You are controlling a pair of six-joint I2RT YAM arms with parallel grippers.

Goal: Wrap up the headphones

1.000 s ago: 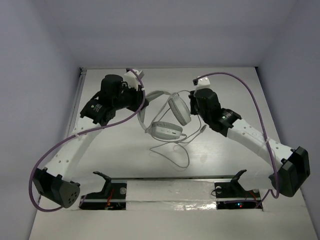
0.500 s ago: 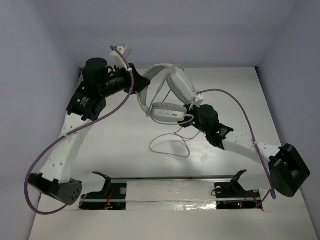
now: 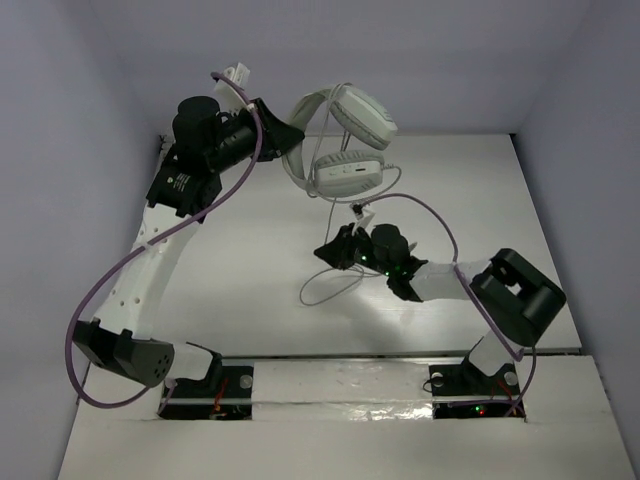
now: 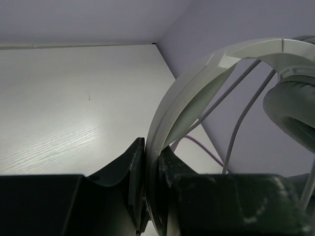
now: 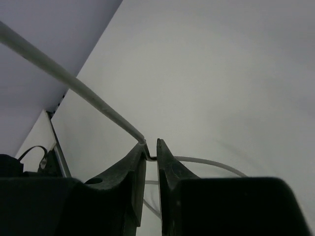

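White headphones point(image 3: 350, 170) hang at 12 o'clock, headband point(image 4: 182, 103) clamped by left gripper point(image 3: 288, 135); right gripper point(image 3: 335, 248), toward 6, pinches cord point(image 5: 74, 83).

The table point(image 3: 250, 260) is viewed from high above and behind the arm bases point(image 3: 215, 380), which lie at 6 o'clock. The headphones point(image 4: 184, 93), seen there at 12 o'clock, are shown at very close range along the left gripper point(image 4: 151, 157), while the cord point(image 5: 74, 84) is framed closely past the right gripper point(image 5: 150, 152).

The headphones point(image 3: 345, 172) look smooth matt plastic; the counter point(image 3: 240, 270), satin white with faint wood grain; the left claw point(image 4: 151, 148), matt black.
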